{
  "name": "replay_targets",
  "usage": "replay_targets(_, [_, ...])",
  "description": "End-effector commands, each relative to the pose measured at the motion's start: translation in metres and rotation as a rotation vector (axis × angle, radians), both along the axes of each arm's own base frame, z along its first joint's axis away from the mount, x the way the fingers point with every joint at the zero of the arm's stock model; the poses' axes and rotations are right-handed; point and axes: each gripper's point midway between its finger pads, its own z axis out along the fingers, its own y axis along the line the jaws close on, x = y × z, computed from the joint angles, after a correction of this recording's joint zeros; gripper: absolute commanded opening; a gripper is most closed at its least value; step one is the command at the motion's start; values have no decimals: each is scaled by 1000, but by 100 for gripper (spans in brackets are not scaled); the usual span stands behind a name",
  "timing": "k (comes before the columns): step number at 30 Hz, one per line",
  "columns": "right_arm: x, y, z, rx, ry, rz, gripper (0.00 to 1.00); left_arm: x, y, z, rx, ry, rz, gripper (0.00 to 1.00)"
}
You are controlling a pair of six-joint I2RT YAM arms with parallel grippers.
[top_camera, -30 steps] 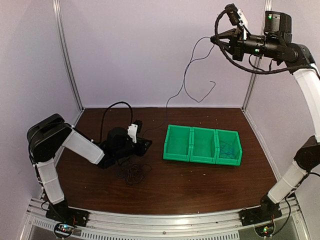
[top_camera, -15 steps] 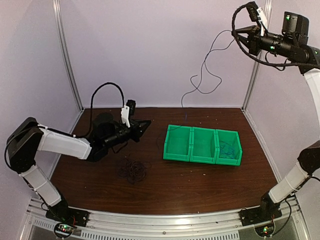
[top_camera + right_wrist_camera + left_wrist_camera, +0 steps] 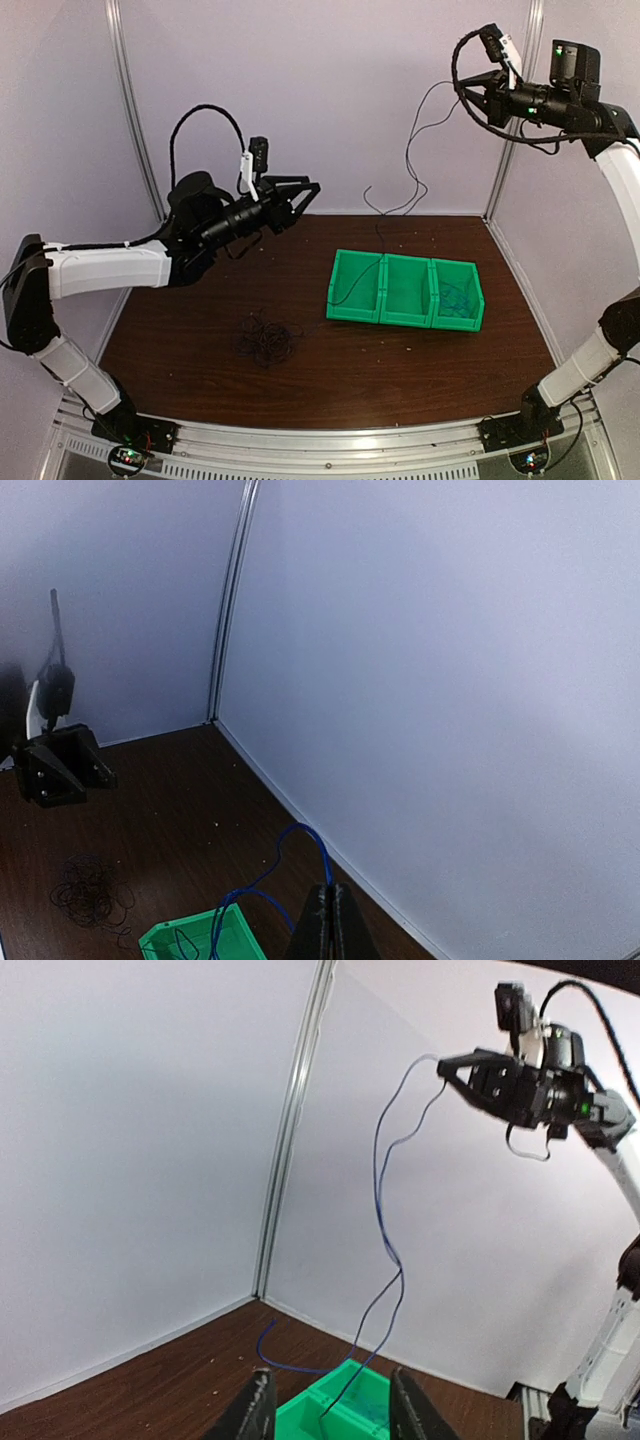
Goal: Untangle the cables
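Pale lilac walls enclose a dark brown wooden worktop (image 3: 400, 370). One thin blue cable (image 3: 407, 160) hangs from the right hand (image 3: 462, 86), which is clenched on its upper end high near the back right corner. The cable trails down into the leftmost of three joined green plastic bins (image 3: 405, 306). A small tangle of thin black cables (image 3: 267, 341) lies on the worktop left of the bins. The left hand (image 3: 310, 192) is raised over the back left, released, grasping nothing.

Dark wooden table (image 3: 400, 370), three green bins (image 3: 405, 290), black cable tangle (image 3: 266, 341) to their left
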Motion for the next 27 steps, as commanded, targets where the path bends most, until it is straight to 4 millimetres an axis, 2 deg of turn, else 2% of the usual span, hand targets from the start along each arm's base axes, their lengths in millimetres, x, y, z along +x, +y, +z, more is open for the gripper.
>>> replay_targets(1, [-22, -10, 48, 58, -134, 1, 0, 4, -8, -78, 169, 79, 21, 50])
replay_targets(6, [-21, -5, 44, 67, -113, 35, 0, -11, -32, -134, 315, 68, -87, 55])
replay_targets(13, [-20, -7, 43, 67, -109, 28, 0, -22, -68, -174, 429, 69, -234, 55])
replay_targets(19, [-20, -6, 38, 63, -98, 31, 0, -16, -85, -190, 441, 79, -254, 55])
replay_targets(22, [-18, -8, 36, 59, -97, 16, 0, -10, -86, -190, 415, 87, -231, 53])
replay_targets(24, [-18, -12, 42, 68, -113, -2, 0, -8, -84, -189, 401, 93, -204, 52])
replay_targets(27, [-21, -23, 63, 108, -147, -3, 0, -5, -76, -194, 404, 109, -161, 52])
